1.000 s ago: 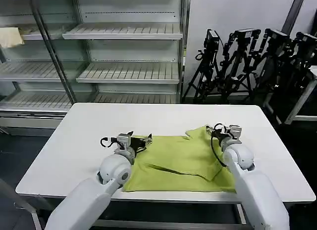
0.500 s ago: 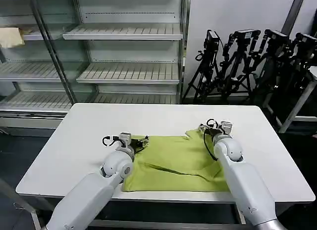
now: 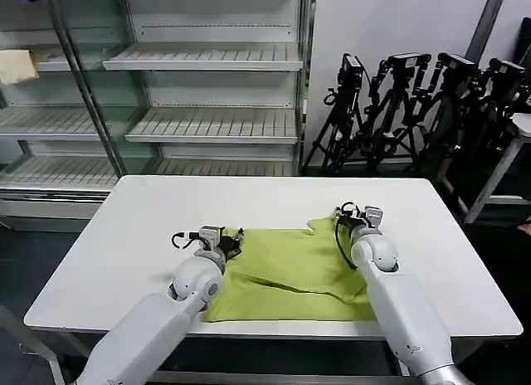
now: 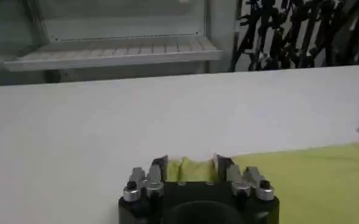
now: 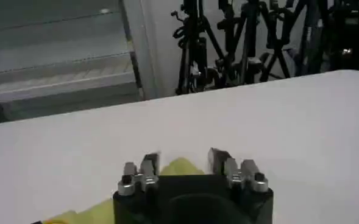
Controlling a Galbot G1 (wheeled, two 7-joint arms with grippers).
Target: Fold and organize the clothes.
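Note:
The lime-green T-shirt (image 3: pixel 290 269) lies folded on the white table (image 3: pixel 249 198) near its front edge, with a sleeve tip poking out at its far right corner. My left gripper (image 3: pixel 235 236) rests at the shirt's far left corner. In the left wrist view that gripper (image 4: pixel 190 161) is nearly shut, and a bunched edge of the shirt (image 4: pixel 301 176) is pinched between the fingers. My right gripper (image 3: pixel 344 212) is at the far right corner, shut (image 5: pixel 184 155), with a green tip of the shirt (image 5: pixel 179 165) between its fingers.
A metal shelf unit (image 3: pixel 207 119) stands behind the table, with a pale cream cloth (image 3: pixel 17 65) on its upper left shelf. Black tripods (image 3: pixel 415 95) crowd the back right. Bare tabletop stretches beyond and beside the shirt.
Both grippers have come down to the shirt's far edge and closed, the right one also moving left. The right sleeve corner has stayed where it was.

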